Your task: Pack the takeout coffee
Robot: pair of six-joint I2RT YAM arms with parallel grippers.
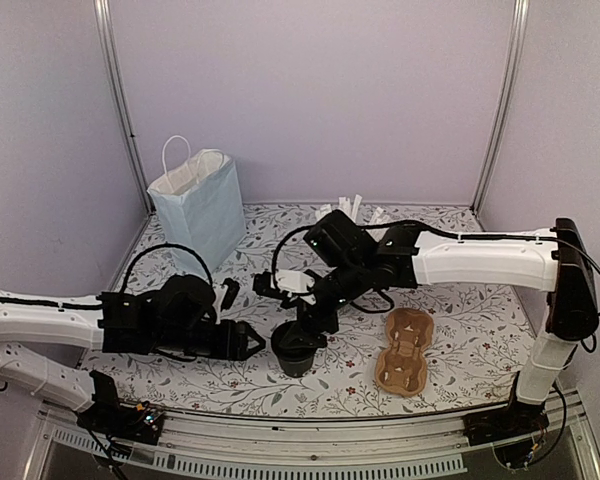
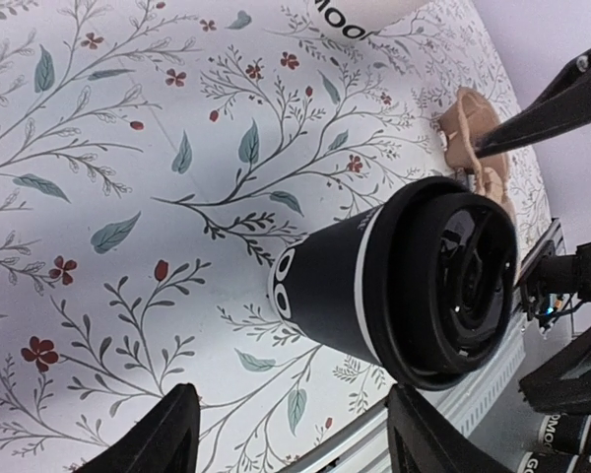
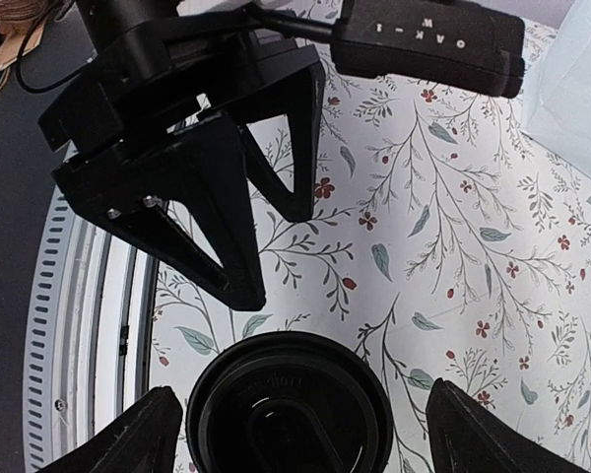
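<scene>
The takeout coffee [image 1: 298, 354] is a black paper cup with a white rim band and a black lid, standing upright on the flowered table near the front middle. My right gripper [image 1: 308, 328] hovers right above it, open. In the right wrist view its fingers [image 3: 128, 439] stand on either side of the lid [image 3: 288, 409] and do not hold it. My left gripper [image 1: 252, 343] is open and empty, just left of the cup. In the left wrist view the cup [image 2: 345, 286] lies ahead of the gripper [image 2: 291, 443], outside the jaws.
A pale blue paper bag [image 1: 200, 205] with a white handle stands open at the back left. A brown cardboard cup carrier [image 1: 404, 352] lies right of the cup. White wrapped sticks [image 1: 352, 207] show behind the right arm. The table's front rail [image 3: 89, 325] is close.
</scene>
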